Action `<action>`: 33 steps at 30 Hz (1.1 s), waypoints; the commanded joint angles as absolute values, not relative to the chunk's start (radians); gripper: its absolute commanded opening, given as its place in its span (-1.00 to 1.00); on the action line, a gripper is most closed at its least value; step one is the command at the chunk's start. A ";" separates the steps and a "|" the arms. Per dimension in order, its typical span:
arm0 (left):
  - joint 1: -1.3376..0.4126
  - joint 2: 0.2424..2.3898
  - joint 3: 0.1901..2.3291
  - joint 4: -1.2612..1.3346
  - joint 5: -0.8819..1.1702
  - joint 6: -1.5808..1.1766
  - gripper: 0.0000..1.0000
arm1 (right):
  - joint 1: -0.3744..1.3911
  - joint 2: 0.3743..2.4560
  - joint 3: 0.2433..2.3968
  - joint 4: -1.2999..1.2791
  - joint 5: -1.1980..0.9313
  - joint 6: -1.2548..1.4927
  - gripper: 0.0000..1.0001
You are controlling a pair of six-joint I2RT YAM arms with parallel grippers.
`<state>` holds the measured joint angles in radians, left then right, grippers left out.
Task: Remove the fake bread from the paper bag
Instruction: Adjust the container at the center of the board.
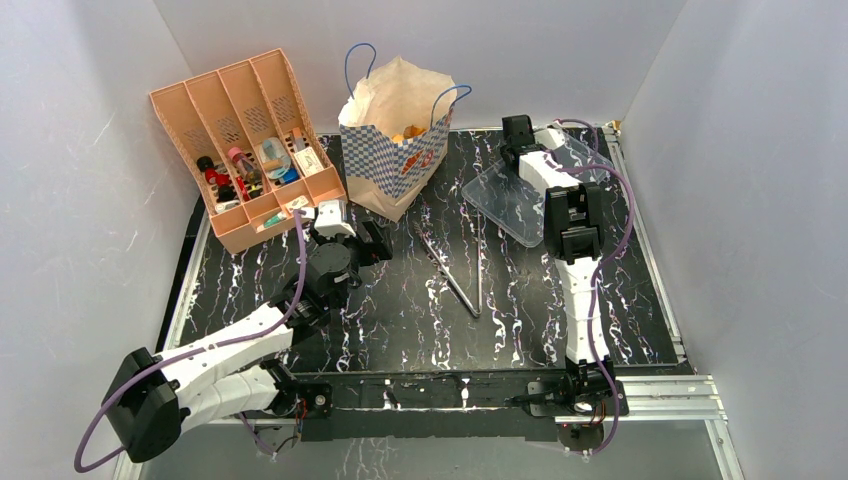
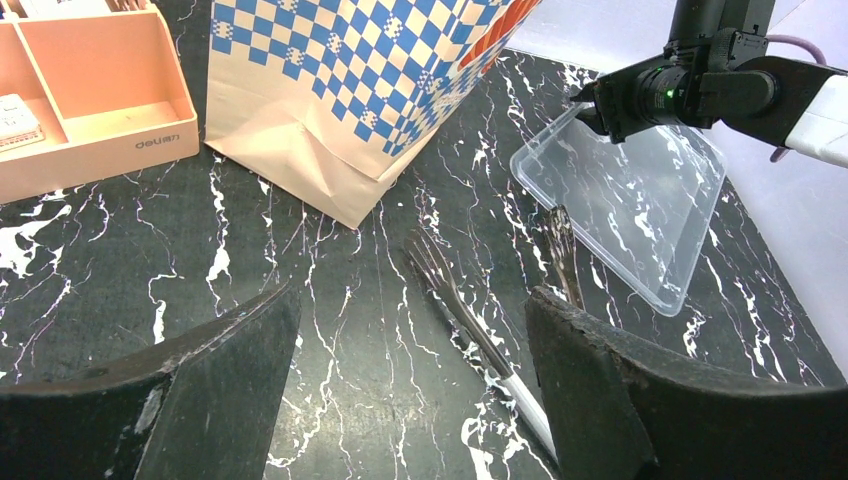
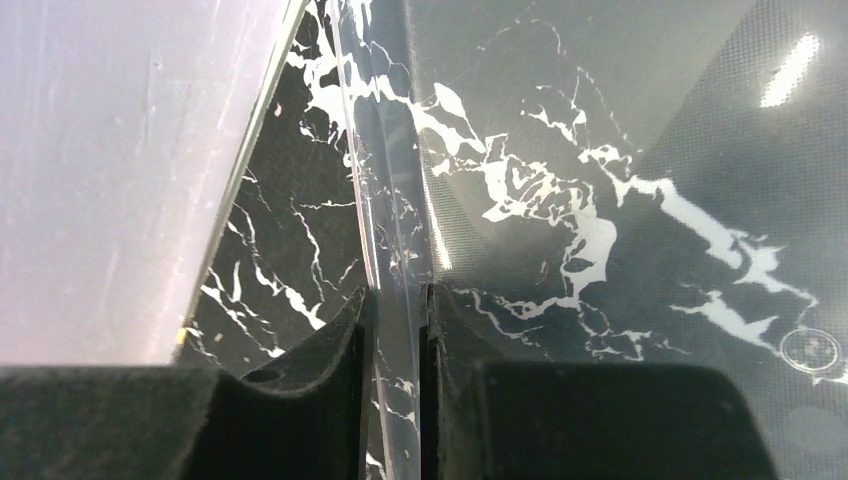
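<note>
The tan paper bag (image 1: 392,150) with a blue-and-white checkered band stands upright at the back middle, its mouth open. A little orange fake bread (image 1: 411,131) shows inside it; the rest is hidden. The left wrist view shows the bag's lower part (image 2: 350,90). My left gripper (image 1: 377,243) is open and empty, high over the table just in front of the bag; its jaws (image 2: 415,340) stand wide apart. My right gripper (image 1: 516,138) is shut on the far rim of the clear plastic tray (image 1: 515,200), right of the bag; the rim sits between its fingers (image 3: 397,300).
Metal tongs (image 1: 455,268) lie on the black marbled table between the arms, also in the left wrist view (image 2: 462,305). An orange slotted organiser (image 1: 245,140) with small items stands at the back left. The tray (image 2: 630,200) lies flat. White walls close in three sides.
</note>
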<state>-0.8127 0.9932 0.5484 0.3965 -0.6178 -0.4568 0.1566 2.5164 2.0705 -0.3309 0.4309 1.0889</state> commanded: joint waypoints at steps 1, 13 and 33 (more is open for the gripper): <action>-0.806 0.988 0.587 0.418 -0.629 -0.457 0.61 | 0.179 2.536 2.071 -0.404 0.348 1.378 -1.00; -0.807 0.998 0.586 0.423 -0.640 -0.438 0.61 | 0.186 2.555 2.122 -0.313 0.404 1.505 -1.00; -0.803 0.919 0.692 0.259 -0.676 -0.479 0.97 | 0.232 2.119 1.581 0.103 0.324 0.782 0.52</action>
